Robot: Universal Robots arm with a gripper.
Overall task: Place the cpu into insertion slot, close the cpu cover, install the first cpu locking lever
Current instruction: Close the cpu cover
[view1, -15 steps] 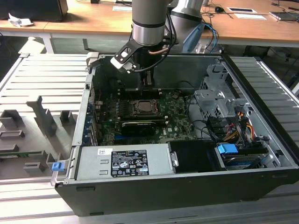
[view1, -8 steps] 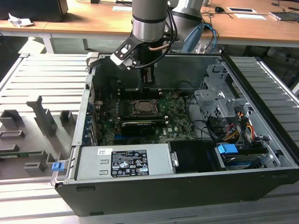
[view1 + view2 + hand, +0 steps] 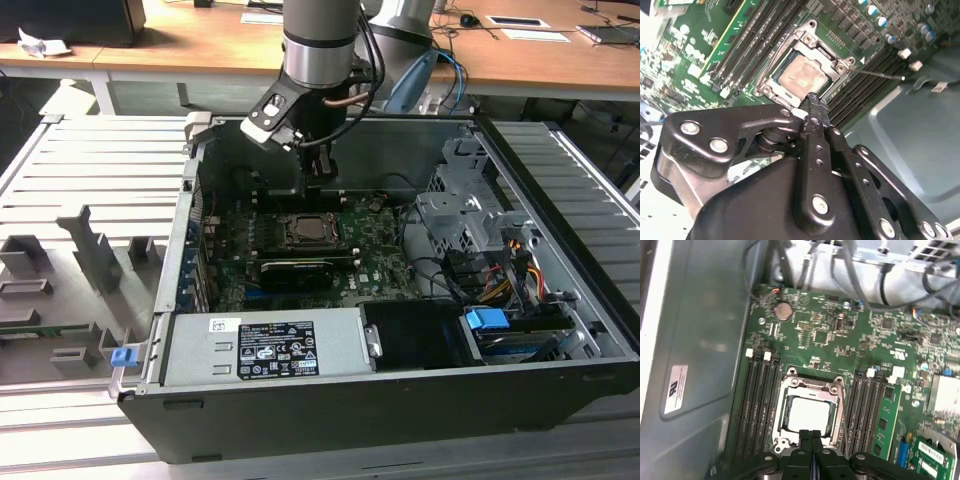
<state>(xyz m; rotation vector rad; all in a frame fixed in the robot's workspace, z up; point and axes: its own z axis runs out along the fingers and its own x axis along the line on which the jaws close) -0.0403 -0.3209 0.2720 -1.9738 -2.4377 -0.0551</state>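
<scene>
Well off to the exterior view's left of the gripper (image 3: 318, 182), outside the open case (image 3: 400, 430), sits a grey rack (image 3: 80, 260) of moulded holders. The arm hangs down into the case over the motherboard (image 3: 380, 270). Its fingers (image 3: 804, 440) are pressed tight together with nothing between them. Just beyond the fingertips the cpu (image 3: 807, 412) lies flat in its socket. The cover (image 3: 812, 387) is down around it, so the dull metal top shows through the window. Whether the tips touch the frame I cannot tell. A thin lever (image 3: 875, 74) juts out from the socket's corner, clear of the gripper. Further toward the exterior view's right of the gripper stands the drive cage (image 3: 470, 215).
</scene>
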